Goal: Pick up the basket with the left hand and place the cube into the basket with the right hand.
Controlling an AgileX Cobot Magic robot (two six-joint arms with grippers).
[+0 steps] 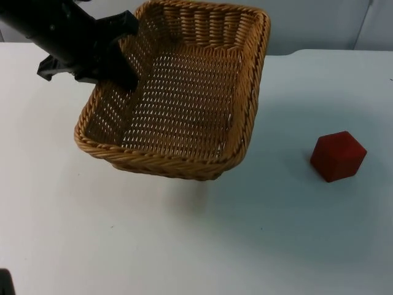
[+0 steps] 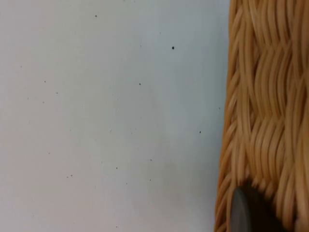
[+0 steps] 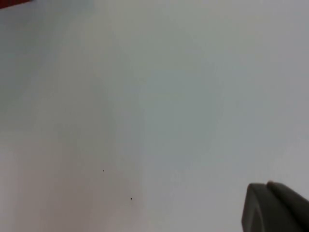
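The wicker basket (image 1: 184,92) is gripped at its left wall by the left tool (image 1: 120,67), clenched on the weave, in the upper left of the top view, and is held tilted above the white bench (image 1: 196,246). The red cube (image 1: 338,156) is seen at centre right, on the bench, well apart from the basket. Whether the right tool (image 3: 275,208) is released or clenched cannot be told.
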